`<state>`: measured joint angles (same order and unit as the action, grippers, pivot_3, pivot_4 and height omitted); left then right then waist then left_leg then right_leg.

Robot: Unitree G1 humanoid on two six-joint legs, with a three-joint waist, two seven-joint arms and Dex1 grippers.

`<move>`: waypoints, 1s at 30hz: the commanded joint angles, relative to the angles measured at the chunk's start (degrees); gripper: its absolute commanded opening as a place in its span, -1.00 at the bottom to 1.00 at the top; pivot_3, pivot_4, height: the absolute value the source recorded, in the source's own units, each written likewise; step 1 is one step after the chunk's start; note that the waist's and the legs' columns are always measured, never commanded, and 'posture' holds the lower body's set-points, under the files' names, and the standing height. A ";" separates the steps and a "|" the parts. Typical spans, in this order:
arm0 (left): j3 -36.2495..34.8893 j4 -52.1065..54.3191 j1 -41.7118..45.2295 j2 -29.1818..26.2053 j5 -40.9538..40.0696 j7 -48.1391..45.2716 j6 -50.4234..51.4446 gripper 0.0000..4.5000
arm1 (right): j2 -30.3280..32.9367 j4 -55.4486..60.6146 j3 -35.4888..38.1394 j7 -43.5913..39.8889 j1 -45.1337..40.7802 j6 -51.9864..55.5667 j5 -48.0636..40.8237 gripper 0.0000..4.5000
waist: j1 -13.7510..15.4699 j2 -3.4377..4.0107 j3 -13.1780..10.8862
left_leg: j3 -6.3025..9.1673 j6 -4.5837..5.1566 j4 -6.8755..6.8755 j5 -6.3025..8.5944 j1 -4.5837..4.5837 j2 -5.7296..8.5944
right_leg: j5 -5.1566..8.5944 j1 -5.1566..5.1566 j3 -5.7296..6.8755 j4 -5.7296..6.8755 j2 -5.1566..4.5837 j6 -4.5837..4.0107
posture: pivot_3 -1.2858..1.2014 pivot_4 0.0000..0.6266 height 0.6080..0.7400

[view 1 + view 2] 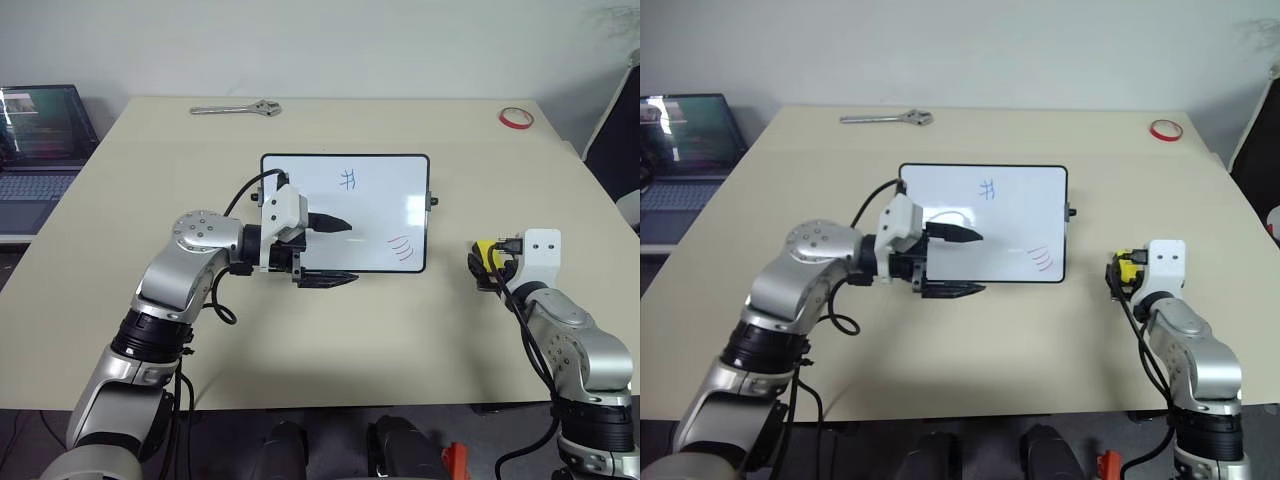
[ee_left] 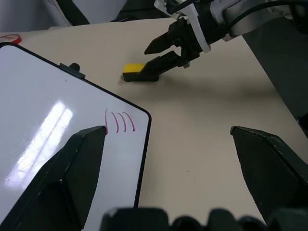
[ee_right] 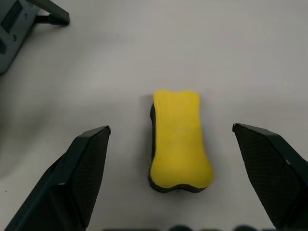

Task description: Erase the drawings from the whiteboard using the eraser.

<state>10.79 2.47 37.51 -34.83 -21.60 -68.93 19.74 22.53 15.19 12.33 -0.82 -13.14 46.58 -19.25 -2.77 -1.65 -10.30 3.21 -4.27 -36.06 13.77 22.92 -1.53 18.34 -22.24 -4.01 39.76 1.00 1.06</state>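
The whiteboard [image 1: 345, 165] lies flat mid-table. On it are the drawings: a blue hash mark [image 1: 348, 180] and red curved strokes [image 1: 400, 247] near its right corner. My left gripper [image 1: 338, 252] is open and points right across the board's near edge, one finger over the board and the other over the table. The yellow eraser [image 3: 180, 139], black underneath, lies on the table right of the board. My right gripper [image 3: 171, 129] is open, with a finger on either side of the eraser and neither touching it.
A wrench [image 1: 237, 108] lies at the table's far edge and a red tape ring [image 1: 516, 117] at the far right corner. A laptop [image 1: 38, 140] sits on a separate surface to the left. Bare table [image 1: 400, 330] stretches in front of the board.
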 commanded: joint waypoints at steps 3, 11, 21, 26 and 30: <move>-1.59 3.72 -1.63 -0.97 -0.29 0.53 -0.10 1.00 | -0.21 -4.04 1.16 -1.56 -2.79 -4.65 1.46 0.98 | -0.29 0.00 0.00 | -0.02 0.01 -0.03 0.00 -0.04 0.00 | 0.00 0.00 -0.02 0.11 0.01 0.00 | 0.03 -0.52 1.00; -2.69 6.13 -4.06 -2.36 -0.63 1.88 0.72 1.00 | -0.52 -13.78 0.04 -3.11 -7.75 -9.05 4.28 0.70 | -0.34 0.00 0.00 | 0.00 0.01 -0.06 -0.01 -0.05 -0.01 | 0.00 0.00 0.00 0.16 0.01 0.00 | 0.03 -0.52 1.00; -4.31 8.57 -6.88 -3.94 -1.05 3.55 2.37 1.00 | -1.16 -15.84 0.17 -3.14 -8.75 -9.24 5.42 -0.51 | -0.32 0.00 0.00 | 0.00 0.01 -0.06 -0.01 -0.06 -0.05 | 0.00 0.00 -0.01 0.18 -0.01 0.00 | 0.03 -0.52 1.00; -7.47 11.03 -10.52 -4.65 -1.91 7.72 6.29 1.00 | -0.57 -7.71 -0.35 -4.15 -5.40 -7.80 4.74 -0.51 | -0.36 0.01 0.00 | 0.01 0.01 -0.06 -0.01 -0.05 -0.09 | 0.00 -0.01 -0.01 0.18 -0.01 0.00 | 0.03 -0.52 1.00; -10.54 13.42 -14.32 -5.09 -0.26 14.18 8.57 1.00 | -0.71 4.01 -2.07 -6.79 0.25 -6.37 3.19 -0.51 | -0.33 0.01 0.00 | 0.04 0.01 -0.05 -0.01 -0.04 -0.15 | 0.00 -0.02 -0.01 0.18 -0.08 0.00 | 0.03 -0.52 1.00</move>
<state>3.10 13.17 23.18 -39.69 -22.05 -57.57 27.68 21.54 13.25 10.68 -6.44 -13.45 40.04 -15.00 -3.10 -1.64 -10.30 3.27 -4.26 -36.12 13.76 22.88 -1.68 18.35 -22.26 -4.02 39.95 0.92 1.05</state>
